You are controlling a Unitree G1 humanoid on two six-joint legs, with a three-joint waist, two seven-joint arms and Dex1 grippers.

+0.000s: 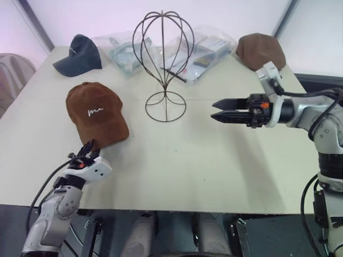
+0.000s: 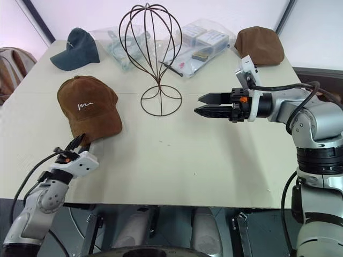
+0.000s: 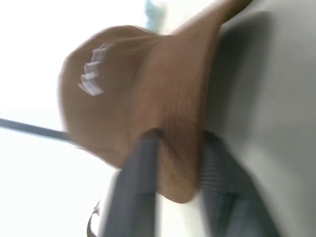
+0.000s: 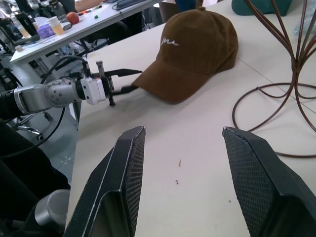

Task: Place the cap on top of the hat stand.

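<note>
Left wrist view: left gripper [image 3: 173, 163] clamped on curved brim of suede-like cap [image 3: 138, 108]; right gripper [image 4: 182, 163] part open, empty.

site: lab/office workspace | evidence: pale test table [image 1: 177, 171]; cluttered white desk [image 4: 59, 37] behind with cups, apple, office chairs | walls: white partitions

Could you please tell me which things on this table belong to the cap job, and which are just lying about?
Job: cap, its brim between the left gripper fingers; hat stand.
Lying about: navy cap; flat brown cap; plastic packets.
</note>
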